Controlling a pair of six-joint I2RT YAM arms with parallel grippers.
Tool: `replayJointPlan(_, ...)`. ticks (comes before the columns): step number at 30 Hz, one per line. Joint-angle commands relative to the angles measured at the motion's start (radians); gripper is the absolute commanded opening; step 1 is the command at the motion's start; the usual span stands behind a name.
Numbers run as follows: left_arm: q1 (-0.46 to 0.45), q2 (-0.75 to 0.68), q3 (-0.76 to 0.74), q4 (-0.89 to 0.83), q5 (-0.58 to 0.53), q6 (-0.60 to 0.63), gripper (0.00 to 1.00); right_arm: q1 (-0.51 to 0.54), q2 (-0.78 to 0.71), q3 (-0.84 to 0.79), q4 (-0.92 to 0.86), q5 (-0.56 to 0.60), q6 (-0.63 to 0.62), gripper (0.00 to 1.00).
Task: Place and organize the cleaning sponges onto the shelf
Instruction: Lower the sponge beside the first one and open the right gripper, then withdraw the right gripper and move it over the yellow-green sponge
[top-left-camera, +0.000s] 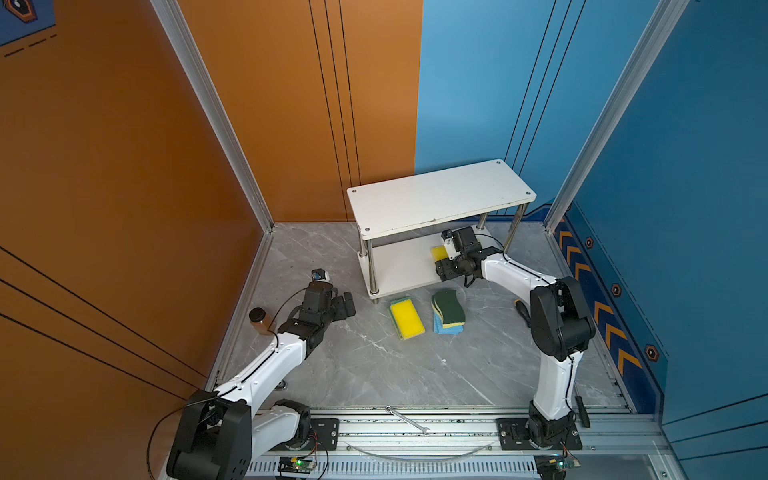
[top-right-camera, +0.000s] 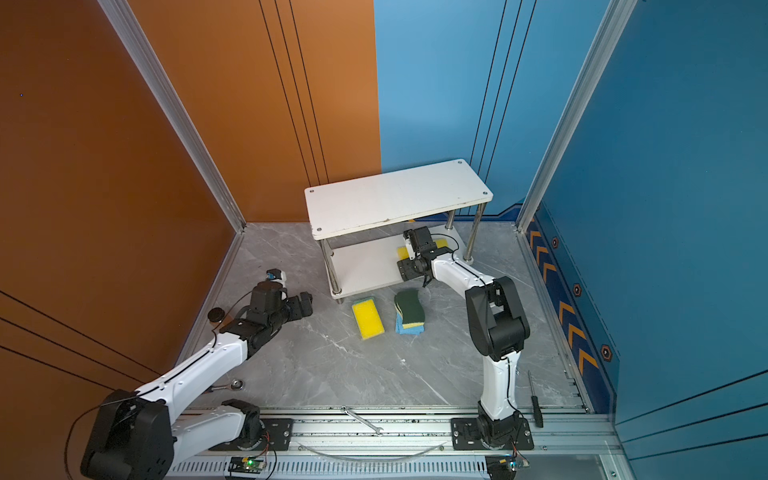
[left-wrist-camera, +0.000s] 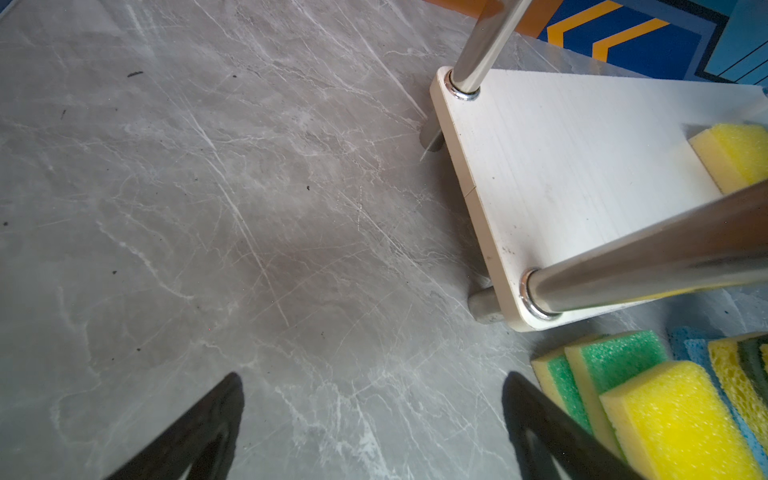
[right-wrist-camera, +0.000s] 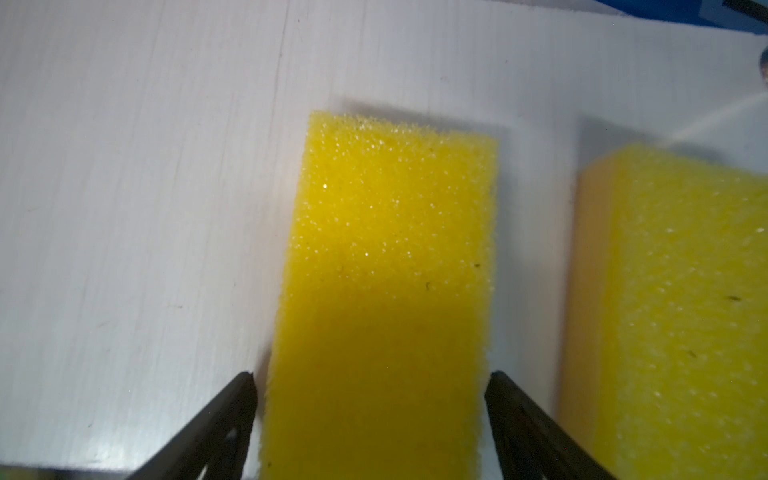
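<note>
The shelf (top-left-camera: 440, 195) (top-right-camera: 395, 199) stands at the back of the table. My right gripper (right-wrist-camera: 370, 382) reaches in over its lower board (top-left-camera: 399, 266). The jaws stand open on either side of a yellow sponge (right-wrist-camera: 386, 270) (top-left-camera: 437, 252) that lies flat on the board, a thin gap on each side. A second yellow sponge (right-wrist-camera: 673, 316) lies beside it. On the table in front of the shelf, a yellow sponge (top-left-camera: 406, 318) (left-wrist-camera: 681, 419) tops green-on-yellow ones (left-wrist-camera: 615, 353). Wavy dark-green-topped sponges (top-left-camera: 449, 309) lie on a light blue one (top-left-camera: 446, 330). My left gripper (top-left-camera: 347, 305) (left-wrist-camera: 374, 386) hovers open and empty left of them.
A brown bottle with a black cap (top-left-camera: 259, 320) stands by the left wall. A wrench (top-left-camera: 409, 419) lies on the front rail and a screwdriver (top-left-camera: 582, 411) at the front right. The shelf's chrome posts (left-wrist-camera: 648, 257) and upper board close in around the right arm.
</note>
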Motion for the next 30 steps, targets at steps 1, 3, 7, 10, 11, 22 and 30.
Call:
replayJointPlan(1, 0.003, 0.003, 0.024, -0.011, -0.017, 0.013, 0.98, -0.002, -0.018, 0.012, -0.011, -0.005, 0.002, 0.87)
replayJointPlan(3, 0.003, 0.006, 0.025, -0.009, -0.015, 0.013, 0.98, -0.002, -0.023, 0.012, -0.011, -0.002, 0.002, 0.88)
replayJointPlan(7, 0.003, 0.008, 0.025, -0.009, -0.013, 0.013, 0.98, -0.002, -0.03, 0.006, -0.012, 0.007, -0.003, 0.89)
replayJointPlan(10, 0.003, 0.007, 0.025, -0.007, -0.013, 0.013, 0.97, -0.002, -0.036, 0.003, -0.011, 0.011, -0.008, 0.89)
replayJointPlan(11, 0.003, 0.007, 0.026, -0.007, -0.013, 0.013, 0.98, -0.003, -0.039, -0.001, -0.011, 0.012, -0.009, 0.9)
replayJointPlan(22, 0.004, 0.009, 0.025, -0.006, -0.012, 0.011, 0.98, -0.004, -0.063, -0.005, -0.011, 0.024, -0.015, 0.92)
replayJointPlan(30, 0.003, 0.011, 0.024, -0.003, -0.011, 0.011, 0.97, -0.004, -0.081, -0.015, -0.01, 0.025, -0.011, 0.93)
